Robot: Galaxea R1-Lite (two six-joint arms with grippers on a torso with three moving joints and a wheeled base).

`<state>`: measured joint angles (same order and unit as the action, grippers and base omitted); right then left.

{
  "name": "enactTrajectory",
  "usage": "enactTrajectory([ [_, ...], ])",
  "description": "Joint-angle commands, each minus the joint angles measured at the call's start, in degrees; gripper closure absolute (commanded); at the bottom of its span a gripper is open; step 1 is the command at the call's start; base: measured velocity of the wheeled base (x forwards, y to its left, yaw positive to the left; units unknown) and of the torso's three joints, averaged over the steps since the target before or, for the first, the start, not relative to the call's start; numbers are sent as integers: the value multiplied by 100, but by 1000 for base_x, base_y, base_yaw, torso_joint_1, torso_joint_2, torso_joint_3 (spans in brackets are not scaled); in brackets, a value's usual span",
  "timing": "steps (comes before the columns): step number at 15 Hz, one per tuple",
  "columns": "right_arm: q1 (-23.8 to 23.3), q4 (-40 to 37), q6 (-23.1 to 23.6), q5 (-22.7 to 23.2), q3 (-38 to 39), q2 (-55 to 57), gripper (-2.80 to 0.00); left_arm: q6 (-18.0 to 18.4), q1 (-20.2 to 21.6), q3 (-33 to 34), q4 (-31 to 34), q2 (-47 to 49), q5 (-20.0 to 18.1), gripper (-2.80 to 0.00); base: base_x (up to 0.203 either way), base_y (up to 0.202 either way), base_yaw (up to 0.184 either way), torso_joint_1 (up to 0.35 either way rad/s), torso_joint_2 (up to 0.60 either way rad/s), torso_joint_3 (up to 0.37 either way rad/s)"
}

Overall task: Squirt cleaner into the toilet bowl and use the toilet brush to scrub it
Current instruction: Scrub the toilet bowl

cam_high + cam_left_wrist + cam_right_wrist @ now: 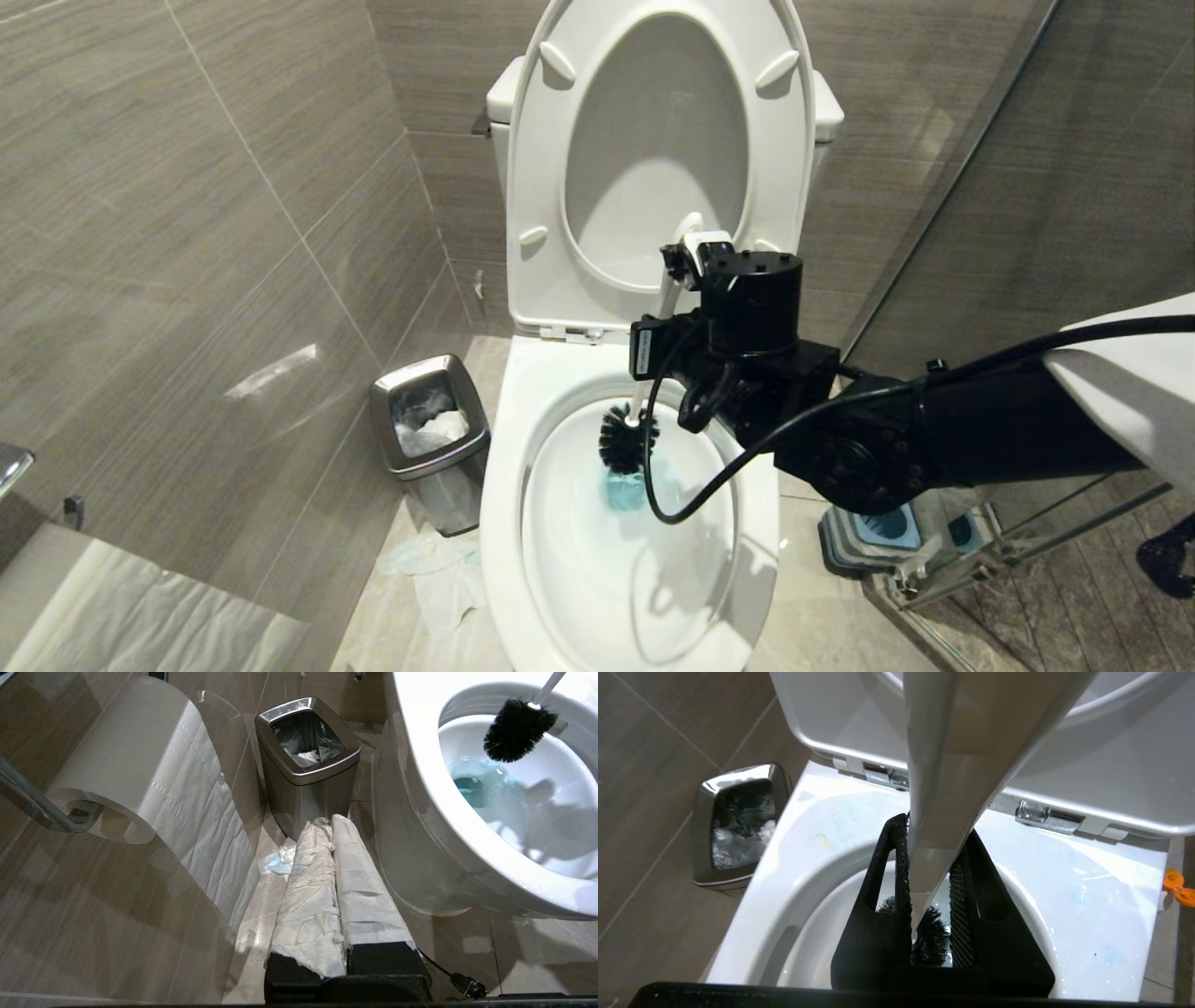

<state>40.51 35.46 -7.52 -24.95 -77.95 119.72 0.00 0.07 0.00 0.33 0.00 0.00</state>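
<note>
Toilet bowl [523, 439], seat and lid raised against the cistern, teal-blue liquid pooled in the basin. Right arm reaching in from the right over the rim. Steel bin [431, 425] on the floor just beside the bowl's left side. Toilet brush [627, 437], handle tilted, black bristle head inside the basin above the blue liquid. Right hand [930, 891] clamped on the brush handle. Left hand [329, 830], paper-wrapped fingers together, low beside the bowl, near the bin.
</note>
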Motion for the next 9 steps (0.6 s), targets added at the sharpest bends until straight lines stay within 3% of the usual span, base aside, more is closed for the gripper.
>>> enactTrajectory([
  [1, -16, 27, -4, -166, -225, 376, 0, 0, 1, 0, 2, 0, 0, 0, 0, 0, 0, 0, 0, 0],
  [9, -106, 33, -4, -470, -950, 1044, 0, 0, 1, 0, 2, 0, 0, 0, 0, 0, 0, 0, 0, 0],
])
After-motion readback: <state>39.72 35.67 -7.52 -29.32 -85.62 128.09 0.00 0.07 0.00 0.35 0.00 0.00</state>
